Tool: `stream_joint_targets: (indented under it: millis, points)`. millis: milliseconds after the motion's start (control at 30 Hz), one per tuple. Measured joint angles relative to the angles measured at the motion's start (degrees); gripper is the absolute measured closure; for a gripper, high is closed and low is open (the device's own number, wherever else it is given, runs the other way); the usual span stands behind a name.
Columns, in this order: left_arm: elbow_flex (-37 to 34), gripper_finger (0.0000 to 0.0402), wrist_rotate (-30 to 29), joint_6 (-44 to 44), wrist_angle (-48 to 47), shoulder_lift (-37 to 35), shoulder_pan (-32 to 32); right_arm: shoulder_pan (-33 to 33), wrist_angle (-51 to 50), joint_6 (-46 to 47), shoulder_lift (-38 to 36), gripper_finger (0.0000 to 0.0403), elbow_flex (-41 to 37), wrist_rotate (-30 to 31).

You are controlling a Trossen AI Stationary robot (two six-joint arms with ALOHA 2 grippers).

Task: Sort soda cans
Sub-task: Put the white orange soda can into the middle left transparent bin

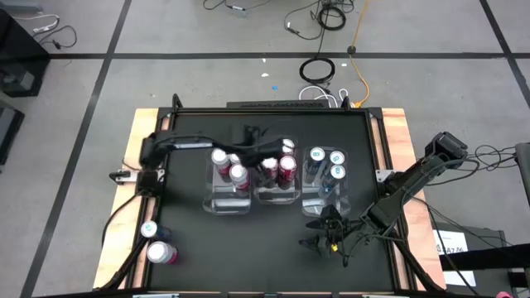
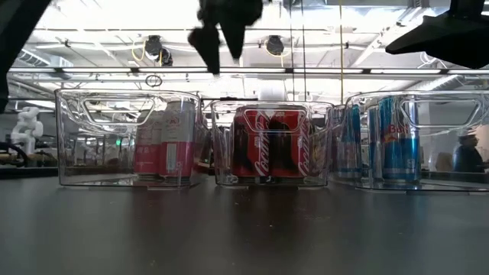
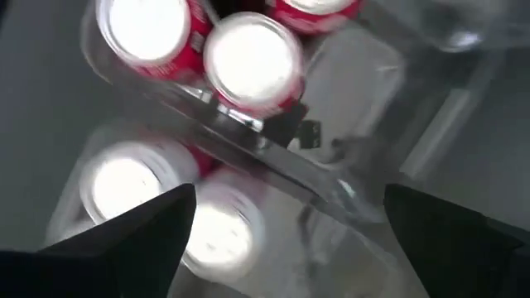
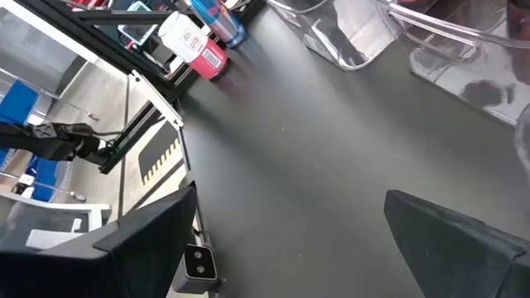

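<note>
Cans still unsorted: two stand upright at the desk's near left corner, a pink can and a blue-topped can just beside it, touching or nearly so. Both stand on the bare desk, well apart from the bins. The rest are already binned: pink-and-white cans in the left bin, red cans in the middle bin, blue cans in the right bin.

Left pincer: it hangs above the wall shared by the left and middle bins, fingers apart, nothing between them. Its wrist view looks straight down on silver can tops on both sides of that clear wall.

Right pincer: it hangs well above open desk in front of the right bin, fingers apart and empty. Its wrist view sights the two loose cans far across the desk.

Governing relation: the loose pair lies toward the left arm's base side, in front and outward of the left pincer, and across the whole desk from the right pincer. The left arm is judged nearer. Each can's long axis is vertical, so a level side approach with the fingers straddling the body appears suitable. Because the pair stands so close, taking the outer can first would probably reduce the chance of toppling its neighbour.
</note>
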Motion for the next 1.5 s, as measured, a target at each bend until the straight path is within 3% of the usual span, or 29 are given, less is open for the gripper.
stream_joint_targets:
  millis: [467, 833, 1233, 1367, 1500]
  points:
    - [0.04, 0.0002, -2.70, -30.01, -3.20, -4.36, -19.69, 0.03, 0.10, -8.19, 0.00, 0.0018, 0.00, -7.52]
    - [-0.68, 0.0002, -10.65, -60.11, -7.45, -4.27, -34.28, 0.03, 0.09, -11.82, 0.00, 0.0018, 0.00, -9.50]
    - [-1.27, 0.0002, -12.03, -69.69, -7.26, -4.29, -42.22, 0.03, 0.12, -12.86, 0.00, 0.0018, 0.00, -10.56]
    - [-5.12, 0.0002, -11.56, -72.80, -7.30, -4.62, -44.80, 0.04, 0.14, -12.72, 0.00, 0.0018, 0.00, -10.56]
    - [-10.58, 0.0002, -7.01, -75.52, -7.35, -5.43, -46.81, 0.03, 0.33, -12.71, 0.00, 0.0018, 0.00, -10.56]
